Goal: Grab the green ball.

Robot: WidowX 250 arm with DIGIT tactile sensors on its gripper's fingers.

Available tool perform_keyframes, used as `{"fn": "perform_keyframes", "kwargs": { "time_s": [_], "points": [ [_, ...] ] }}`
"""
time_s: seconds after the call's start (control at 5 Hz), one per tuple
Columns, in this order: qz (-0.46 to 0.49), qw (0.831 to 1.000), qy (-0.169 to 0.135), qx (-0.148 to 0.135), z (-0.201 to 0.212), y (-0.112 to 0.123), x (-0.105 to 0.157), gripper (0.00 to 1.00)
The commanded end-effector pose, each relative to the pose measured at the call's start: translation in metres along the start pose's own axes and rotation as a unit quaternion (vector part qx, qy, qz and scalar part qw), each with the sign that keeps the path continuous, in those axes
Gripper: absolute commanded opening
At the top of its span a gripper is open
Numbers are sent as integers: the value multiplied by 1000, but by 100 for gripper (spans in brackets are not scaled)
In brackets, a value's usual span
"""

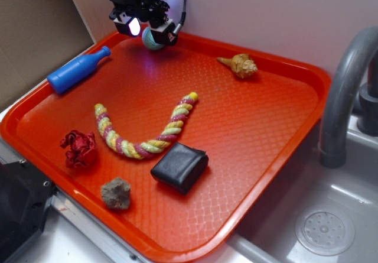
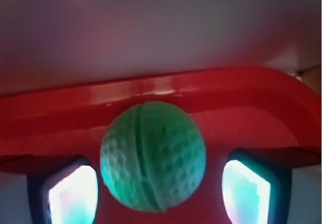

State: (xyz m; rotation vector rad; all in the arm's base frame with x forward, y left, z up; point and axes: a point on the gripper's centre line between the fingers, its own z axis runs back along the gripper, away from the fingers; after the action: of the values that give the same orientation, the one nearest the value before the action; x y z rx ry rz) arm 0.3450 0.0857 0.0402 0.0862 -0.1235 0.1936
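The green ball is a small mint-green dimpled ball lying at the far edge of the red tray, against its back rim. In the wrist view the ball fills the middle, between my two lit fingers, with a gap of tray showing on each side. My gripper is open and straddles the ball from above. The ball's lower part ends just above the wrist frame's edge.
On the tray lie a blue bottle at the left, a tan shell at the back right, a striped rope, a black pouch, a red paper wad and a grey rock. A wall stands close behind; a grey faucet and a sink are at the right.
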Motion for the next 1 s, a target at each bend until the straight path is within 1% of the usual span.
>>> {"fn": "perform_keyframes", "kwargs": {
  "time_s": [0.0,0.2,0.4,0.6,0.8],
  "points": [
    [-16,998,-41,40,-3,1,21,100],
    [-3,998,-43,34,-4,2,15,0],
    [-2,999,-40,20,-1,2,11,0],
    [7,999,-34,13,7,5,7,0],
    [1,1000,1,9,57,-2,-11,0]
  ]
}}
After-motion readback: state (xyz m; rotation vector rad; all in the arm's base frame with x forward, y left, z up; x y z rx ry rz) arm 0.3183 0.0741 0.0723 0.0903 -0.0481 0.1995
